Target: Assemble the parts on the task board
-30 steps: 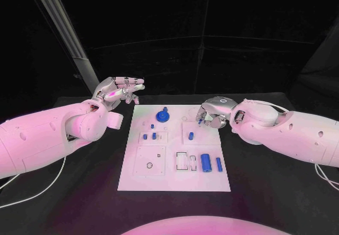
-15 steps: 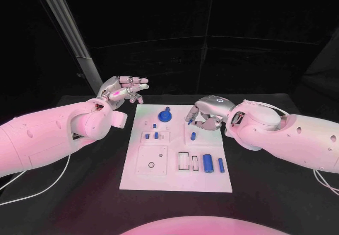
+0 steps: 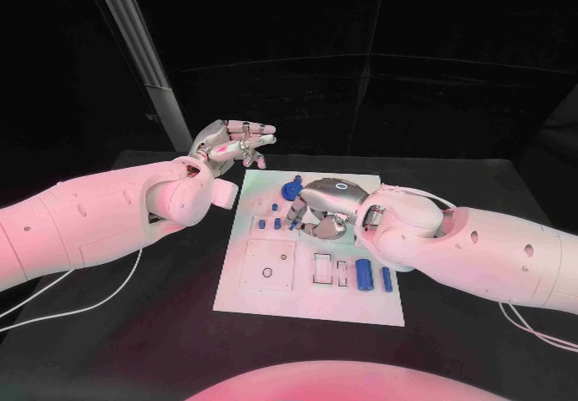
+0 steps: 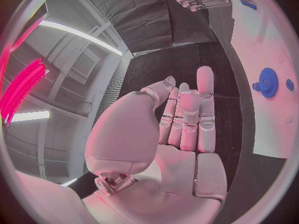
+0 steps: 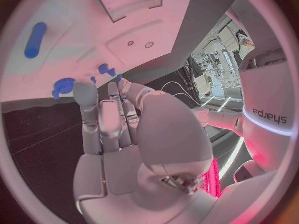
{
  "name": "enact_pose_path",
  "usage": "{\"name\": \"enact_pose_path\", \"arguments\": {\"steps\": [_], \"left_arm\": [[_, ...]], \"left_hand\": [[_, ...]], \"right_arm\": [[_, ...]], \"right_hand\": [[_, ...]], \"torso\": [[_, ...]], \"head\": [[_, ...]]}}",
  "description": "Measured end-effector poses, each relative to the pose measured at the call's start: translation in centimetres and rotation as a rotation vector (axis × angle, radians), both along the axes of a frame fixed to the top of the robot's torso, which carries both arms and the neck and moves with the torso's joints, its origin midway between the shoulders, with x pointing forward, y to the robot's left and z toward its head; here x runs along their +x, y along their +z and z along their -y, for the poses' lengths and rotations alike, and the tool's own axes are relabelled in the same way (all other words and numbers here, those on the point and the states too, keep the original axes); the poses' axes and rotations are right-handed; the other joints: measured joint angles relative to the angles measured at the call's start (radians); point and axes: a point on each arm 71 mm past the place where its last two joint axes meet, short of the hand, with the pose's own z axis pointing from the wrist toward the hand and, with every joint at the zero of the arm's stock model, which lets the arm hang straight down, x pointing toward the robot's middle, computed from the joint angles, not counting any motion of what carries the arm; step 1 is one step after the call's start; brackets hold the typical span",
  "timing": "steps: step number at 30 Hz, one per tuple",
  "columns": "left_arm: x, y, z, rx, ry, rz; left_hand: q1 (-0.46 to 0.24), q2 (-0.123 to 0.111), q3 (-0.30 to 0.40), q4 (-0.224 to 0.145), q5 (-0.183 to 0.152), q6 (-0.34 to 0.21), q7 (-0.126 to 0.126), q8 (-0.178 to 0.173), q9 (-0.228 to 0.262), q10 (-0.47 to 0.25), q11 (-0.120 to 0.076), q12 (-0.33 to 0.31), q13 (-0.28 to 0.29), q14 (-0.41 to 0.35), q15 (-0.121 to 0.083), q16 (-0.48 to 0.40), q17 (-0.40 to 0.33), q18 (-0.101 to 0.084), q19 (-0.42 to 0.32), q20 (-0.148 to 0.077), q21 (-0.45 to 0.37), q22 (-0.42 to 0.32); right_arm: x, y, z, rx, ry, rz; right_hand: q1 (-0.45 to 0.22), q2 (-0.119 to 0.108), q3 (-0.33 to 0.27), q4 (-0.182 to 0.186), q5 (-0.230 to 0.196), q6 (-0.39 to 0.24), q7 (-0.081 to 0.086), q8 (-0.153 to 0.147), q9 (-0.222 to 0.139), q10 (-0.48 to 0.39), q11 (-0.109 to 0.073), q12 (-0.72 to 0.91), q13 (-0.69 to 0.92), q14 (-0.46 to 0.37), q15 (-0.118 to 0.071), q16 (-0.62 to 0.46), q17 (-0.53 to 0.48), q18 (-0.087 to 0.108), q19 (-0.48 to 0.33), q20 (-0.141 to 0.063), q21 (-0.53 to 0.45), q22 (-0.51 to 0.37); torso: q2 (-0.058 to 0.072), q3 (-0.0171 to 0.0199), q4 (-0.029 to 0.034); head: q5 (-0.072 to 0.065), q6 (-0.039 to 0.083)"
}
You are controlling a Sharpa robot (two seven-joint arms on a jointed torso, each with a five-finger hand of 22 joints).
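Fingers of right hand (image 3: 327, 209) curled down over the middle of the task board (image 3: 271, 296), can't tell if they're actually holding a part.
Left hand (image 3: 231, 142) is up off the board's far left corner, fingers straight and close together, holding nothing. Blue gear (image 3: 296, 186) sits near the far edge, blue cylinder (image 3: 364, 272) + thin pin (image 3: 387, 279) by the right edge.

Matt white task board (image 3: 247, 288) (smooth plastic).

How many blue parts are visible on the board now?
7: a gear at the far end, three small pegs mid-left, another by the right hand, a thick cylinder and a thin one near-right. The right hand may hide others.
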Motion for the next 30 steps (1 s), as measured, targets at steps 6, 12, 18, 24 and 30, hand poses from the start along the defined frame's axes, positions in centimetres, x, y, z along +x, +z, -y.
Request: {"name": "enact_pose_path", "arguments": {"steps": [6,12,18,24,30], "left_arm": [[0.0,0.0,0.3,-0.002,-0.005,0.0],[0.0,0.0,0.5,-0.002,-0.008,-0.001],[0.0,0.0,0.6,-0.003,-0.01,-0.001],[0.0,0.0,0.6,-0.003,-0.01,-0.002],[0.0,0.0,0.6,-0.003,-0.01,-0.003]], "left_hand": [[0.0,0.0,0.0,0.0,0.0,0.0,0.0,0.0,0.0,-0.003,0.003,0.0,0.0,0.0,0.0,0.0,-0.002,0.0,0.0,0.0,0.0,-0.001],[0.0,0.0,0.0,0.0,0.0,0.0,0.0,0.0,0.0,-0.003,0.003,0.0,0.0,0.0,0.0,0.0,-0.002,0.0,0.0,0.0,0.0,-0.001],[0.0,0.0,0.0,0.0,0.0,0.0,0.0,0.0,0.0,-0.003,0.003,0.0,0.0,0.0,0.0,0.0,-0.002,0.0,0.0,0.0,0.0,-0.001],[0.0,0.0,0.0,0.0,0.0,0.0,0.0,0.0,0.0,-0.003,0.003,0.0,0.0,0.0,0.0,0.0,-0.002,0.0,0.0,0.0,0.0,-0.001],[0.0,0.0,-0.003,-0.003,0.0,0.0,0.0,0.0,0.0,-0.003,0.003,0.0,0.0,0.0,0.0,0.0,-0.004,0.0,0.0,0.0,0.0,-0.002]], "right_arm": [[-0.6,-2.0,-1.3,-0.035,0.028,-0.031],[-1.0,-3.1,-2.2,-0.066,0.049,-0.038],[-1.1,-3.5,-2.5,-0.091,0.062,-0.033],[-1.2,-3.6,-2.8,-0.108,0.073,-0.031],[-1.3,-3.8,-3.0,-0.125,0.081,-0.031]], "right_hand": [[-0.004,-0.004,0.0,0.0,0.0,0.0,0.0,0.0,0.0,0.0,0.0,0.0,0.0,0.0,0.0,0.0,0.0,0.0,0.0,0.0,0.0,0.0],[-0.004,-0.004,0.0,0.0,0.0,0.0,0.0,0.0,0.0,0.0,0.0,0.0,0.0,0.0,0.0,0.0,0.0,0.0,0.0,0.0,0.004,0.001],[-0.004,-0.004,0.0,0.0,0.0,0.0,0.0,0.0,0.0,0.0,0.0,0.0,0.0,0.0,0.0,0.0,0.0,0.0,0.0,0.0,0.004,0.001],[-0.004,-0.004,0.0,0.0,0.0,0.0,0.0,0.0,-0.001,0.0,0.0,0.0,0.0,0.0,0.0,0.0,0.001,0.0,0.0,0.0,0.004,0.001],[-0.013,-0.003,0.0,0.0,0.0,0.0,0.0,-0.003,-0.001,0.0,0.0,0.0,0.0,0.0,0.0,0.0,0.001,0.0,0.0,0.0,0.004,0.001]], "torso": [[0.001,0.0012,-0.0013],[0.001,0.0016,-0.0007],[0.001,0.0018,-0.0006],[0.001,0.0018,-0.0007],[0.0,0.0017,-0.0012]], "head": [[0.015,-0.011],[0.028,-0.021],[0.037,-0.029],[0.042,-0.034],[0.044,-0.037]]}}
